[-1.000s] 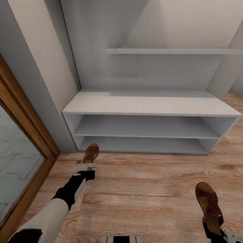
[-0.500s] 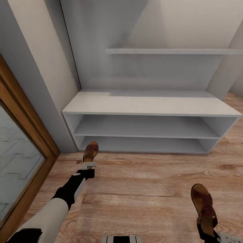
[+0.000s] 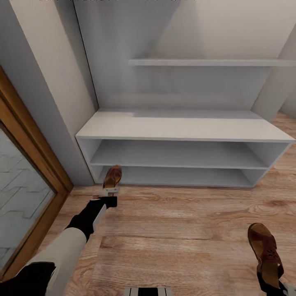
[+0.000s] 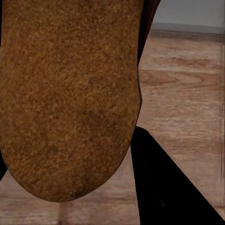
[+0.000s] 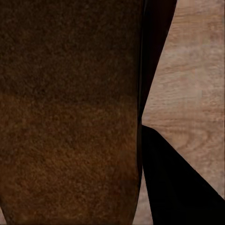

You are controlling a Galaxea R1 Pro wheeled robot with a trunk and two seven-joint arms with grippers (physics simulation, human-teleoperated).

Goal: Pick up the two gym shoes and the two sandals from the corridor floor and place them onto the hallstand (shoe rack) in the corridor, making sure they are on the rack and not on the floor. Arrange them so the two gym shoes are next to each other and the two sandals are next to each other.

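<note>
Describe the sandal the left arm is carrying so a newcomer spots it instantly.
Start at the wide pale grey hallstand against the back wall and go to its lower left corner. There a brown sandal hangs at the left tool, at the bottom shelf's mouth. The other sandal is in the head view's lower right corner, far from the rack.

Two brown sandals held off the floor before an empty grey rack.

The left sandal [image 3: 112, 176], tan footbed up, is gripped at its heel by the left claw [image 3: 110, 190], toe at the rack's [image 3: 185, 128] bottom shelf opening. The right sandal [image 3: 266, 251], dark red-brown straps over a tan footbed, sits in the right claw [image 3: 274, 283] above the plank floor [image 3: 176, 234], well apart from the rack. Both shelves are bare.
</note>
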